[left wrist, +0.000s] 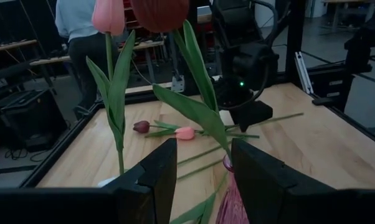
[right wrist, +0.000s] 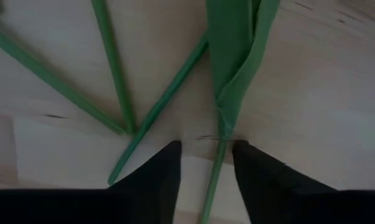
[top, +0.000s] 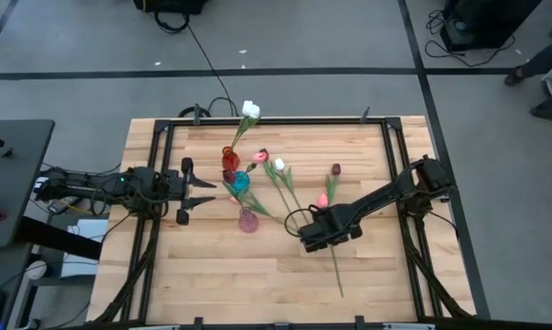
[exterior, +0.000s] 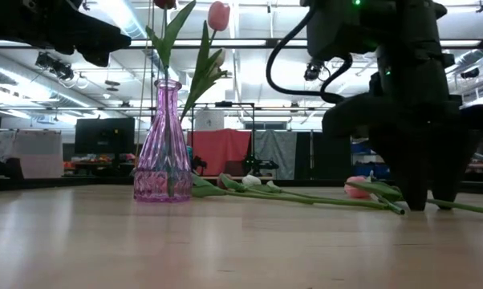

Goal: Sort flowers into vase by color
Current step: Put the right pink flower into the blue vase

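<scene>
Right tool (right wrist: 205, 163), fingers parted, straddles a green stem (right wrist: 213, 171) on the bench (top: 221, 284); its flower head is still attached. Left tool (top: 205, 192), unclenched and empty, hangs beside the pink vase (top: 248, 221).

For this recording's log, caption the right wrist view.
Right gripper down at the wooden table, fingers straddling a green tulip stem among crossing stems.
</scene>
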